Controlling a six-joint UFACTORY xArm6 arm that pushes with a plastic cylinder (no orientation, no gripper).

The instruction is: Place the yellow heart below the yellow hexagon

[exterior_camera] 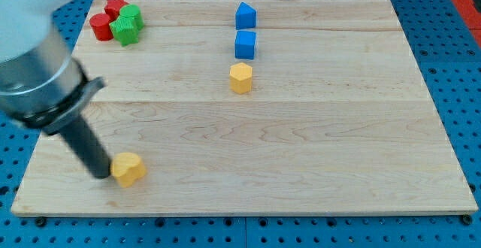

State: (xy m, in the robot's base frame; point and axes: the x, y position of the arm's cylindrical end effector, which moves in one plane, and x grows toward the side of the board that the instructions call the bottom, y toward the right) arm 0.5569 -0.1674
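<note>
The yellow heart (128,168) lies near the view's bottom left of the wooden board (301,150). My tip (101,175) rests against the heart's left side. The rod slants up to the view's left into the arm's grey body. The yellow hexagon (240,77) stands at the board's upper middle, far to the upper right of the heart.
A blue cube (245,44) sits just above the hexagon, and a blue house-shaped block (245,15) above that. At the top left are clustered a red cylinder (101,25), a red star (115,7), a green star (125,30) and a green cylinder (133,15).
</note>
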